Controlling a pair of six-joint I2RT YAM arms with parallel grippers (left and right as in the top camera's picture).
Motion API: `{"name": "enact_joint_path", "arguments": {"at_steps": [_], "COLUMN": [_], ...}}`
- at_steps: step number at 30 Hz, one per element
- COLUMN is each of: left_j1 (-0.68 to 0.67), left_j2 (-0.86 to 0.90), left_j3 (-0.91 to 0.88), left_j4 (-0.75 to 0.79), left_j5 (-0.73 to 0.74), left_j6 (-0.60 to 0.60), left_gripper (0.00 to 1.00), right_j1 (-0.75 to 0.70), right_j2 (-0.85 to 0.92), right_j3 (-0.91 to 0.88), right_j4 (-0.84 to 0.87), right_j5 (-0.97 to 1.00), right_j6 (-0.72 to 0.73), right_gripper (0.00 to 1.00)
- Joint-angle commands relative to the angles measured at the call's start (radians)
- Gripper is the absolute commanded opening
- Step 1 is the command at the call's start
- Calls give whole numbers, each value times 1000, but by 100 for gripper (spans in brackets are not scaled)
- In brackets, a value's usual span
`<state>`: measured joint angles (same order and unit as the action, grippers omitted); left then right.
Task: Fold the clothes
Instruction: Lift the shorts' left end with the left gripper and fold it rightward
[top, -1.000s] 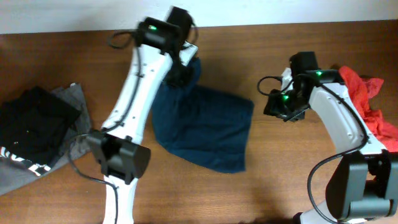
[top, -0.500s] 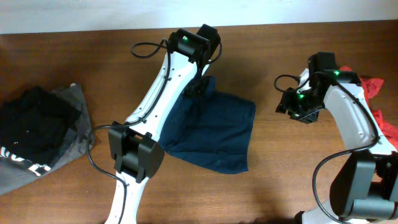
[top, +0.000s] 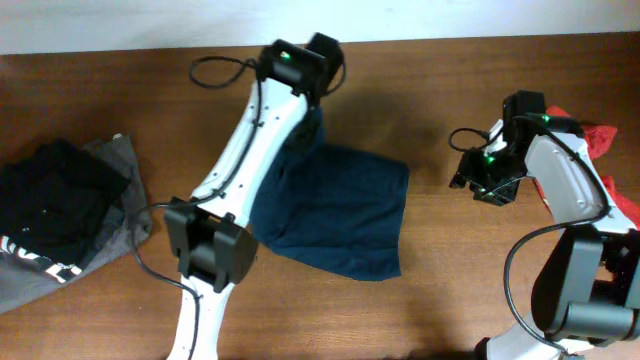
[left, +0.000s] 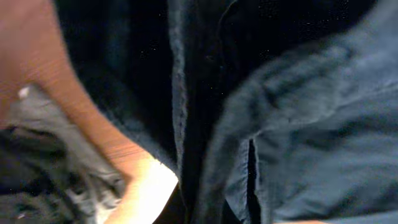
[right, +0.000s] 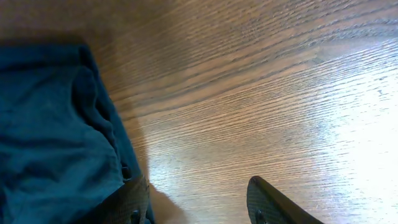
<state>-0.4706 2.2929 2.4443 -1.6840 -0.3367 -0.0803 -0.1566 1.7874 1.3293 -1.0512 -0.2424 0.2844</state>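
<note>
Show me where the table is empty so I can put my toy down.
Bare wooden table lies between the dark navy-blue fabric shorts and the right gripper, and along the near edge. Crowded: black and grey clothes pile left, red cloth right.

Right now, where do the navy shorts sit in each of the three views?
Overhead: navy shorts mid-frame, spread on the wooden table.
Left wrist: shorts fill most of the frame, very close; table at upper left.
Right wrist: shorts along the left side; table to the right.
Shared landmark: the brown wooden table bordering the shorts.
</note>
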Motion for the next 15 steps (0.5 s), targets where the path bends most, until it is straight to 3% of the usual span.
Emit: {"name": "enact_joint_path", "arguments": {"at_steps": [1, 8, 15], "left_j1": [72, 157, 110], "left_j2": [-97, -157, -156], "left_j3": [38, 66, 50], "left_j4": [-4, 12, 15], "left_j5": [-90, -53, 63], "left_j6": [29, 51, 46], "left_gripper": [0, 0, 0], "right_j1": [-2, -2, -2], "right_j2": [0, 0, 0], "right_j3": [-3, -3, -3], "right_j4": [8, 12, 16], "right_j5": [19, 19, 18], "right_j6": [2, 2, 2], "right_gripper": [56, 56, 56]}}
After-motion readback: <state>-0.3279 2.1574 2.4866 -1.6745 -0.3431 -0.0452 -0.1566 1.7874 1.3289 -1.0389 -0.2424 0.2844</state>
